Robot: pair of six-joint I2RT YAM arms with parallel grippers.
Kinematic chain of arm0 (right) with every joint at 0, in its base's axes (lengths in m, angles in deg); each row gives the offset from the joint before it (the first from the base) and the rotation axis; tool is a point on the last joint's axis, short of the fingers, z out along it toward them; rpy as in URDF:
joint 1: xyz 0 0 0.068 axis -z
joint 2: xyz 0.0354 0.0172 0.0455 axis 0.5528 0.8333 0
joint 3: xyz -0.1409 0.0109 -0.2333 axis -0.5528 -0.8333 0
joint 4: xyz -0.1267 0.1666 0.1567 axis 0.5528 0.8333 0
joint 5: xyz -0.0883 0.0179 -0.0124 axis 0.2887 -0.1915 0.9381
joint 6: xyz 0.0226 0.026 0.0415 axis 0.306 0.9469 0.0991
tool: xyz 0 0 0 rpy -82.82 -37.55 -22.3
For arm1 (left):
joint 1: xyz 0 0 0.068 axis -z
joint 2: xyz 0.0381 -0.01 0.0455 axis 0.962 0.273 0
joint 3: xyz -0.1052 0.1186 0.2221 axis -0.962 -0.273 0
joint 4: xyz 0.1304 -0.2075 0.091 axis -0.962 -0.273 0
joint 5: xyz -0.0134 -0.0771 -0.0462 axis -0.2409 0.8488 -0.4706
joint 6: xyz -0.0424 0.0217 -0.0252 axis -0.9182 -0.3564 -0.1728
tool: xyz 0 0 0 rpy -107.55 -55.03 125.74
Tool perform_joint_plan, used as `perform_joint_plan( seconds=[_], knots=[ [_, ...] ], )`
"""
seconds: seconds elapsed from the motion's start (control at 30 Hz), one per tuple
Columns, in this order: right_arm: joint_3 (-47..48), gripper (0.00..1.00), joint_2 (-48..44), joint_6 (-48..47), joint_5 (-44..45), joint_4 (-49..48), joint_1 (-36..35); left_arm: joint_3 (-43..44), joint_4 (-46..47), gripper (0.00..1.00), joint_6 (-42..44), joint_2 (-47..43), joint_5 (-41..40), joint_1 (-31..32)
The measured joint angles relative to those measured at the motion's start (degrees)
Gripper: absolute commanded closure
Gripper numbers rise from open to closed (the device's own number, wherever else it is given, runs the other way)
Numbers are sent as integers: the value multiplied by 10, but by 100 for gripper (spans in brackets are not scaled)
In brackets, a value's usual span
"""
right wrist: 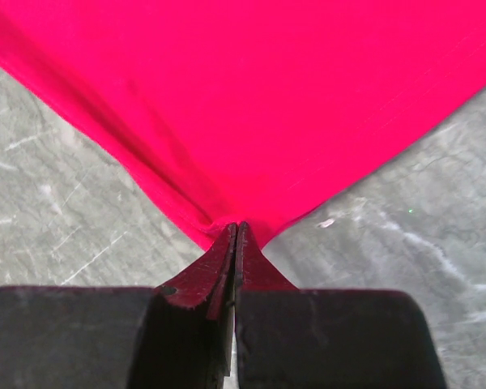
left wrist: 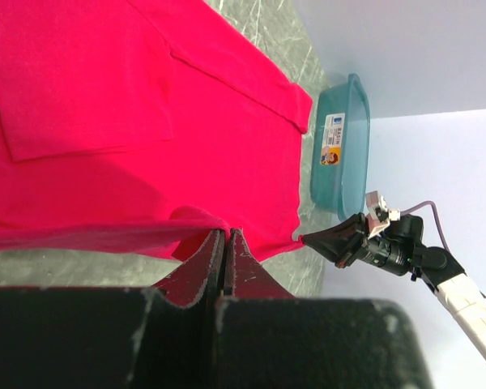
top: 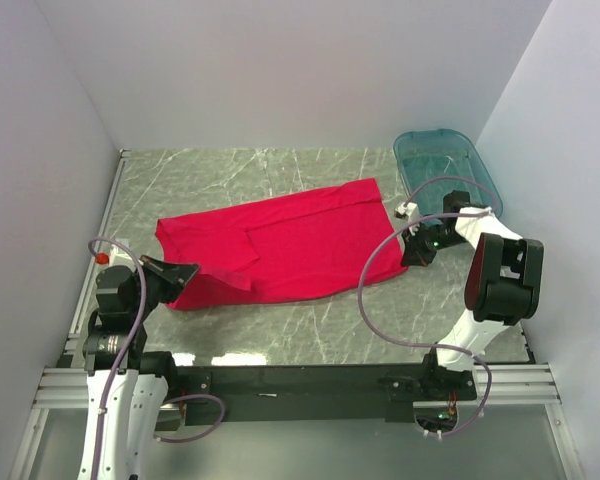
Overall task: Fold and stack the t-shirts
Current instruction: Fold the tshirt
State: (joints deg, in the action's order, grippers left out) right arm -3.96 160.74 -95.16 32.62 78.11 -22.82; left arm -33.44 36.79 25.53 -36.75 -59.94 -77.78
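Observation:
One red t-shirt (top: 280, 245) lies spread flat across the marble table, with one sleeve folded over its middle. My left gripper (top: 192, 271) pinches the shirt's near sleeve; in the left wrist view the gripper (left wrist: 227, 232) is shut on the red cloth (left wrist: 130, 121). My right gripper (top: 404, 262) holds the near right corner, and in the right wrist view the gripper (right wrist: 236, 226) is shut on a pointed tip of the t-shirt (right wrist: 251, 97). The cloth lies mostly on the table, with the near sleeve lifted by the left grip.
A teal translucent plastic basin (top: 446, 165) stands at the back right, just behind the right arm; it also shows as the basin (left wrist: 342, 146) in the left wrist view. White walls close in the table on three sides. Cables loop near both arms.

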Motion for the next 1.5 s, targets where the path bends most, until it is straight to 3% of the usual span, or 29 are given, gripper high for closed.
perform_joint_plan(
  seconds=[1.5],
  knots=[
    [144,100,78,113,36,-8,-54,33,173,99,42,154,-53,0]
  ],
)
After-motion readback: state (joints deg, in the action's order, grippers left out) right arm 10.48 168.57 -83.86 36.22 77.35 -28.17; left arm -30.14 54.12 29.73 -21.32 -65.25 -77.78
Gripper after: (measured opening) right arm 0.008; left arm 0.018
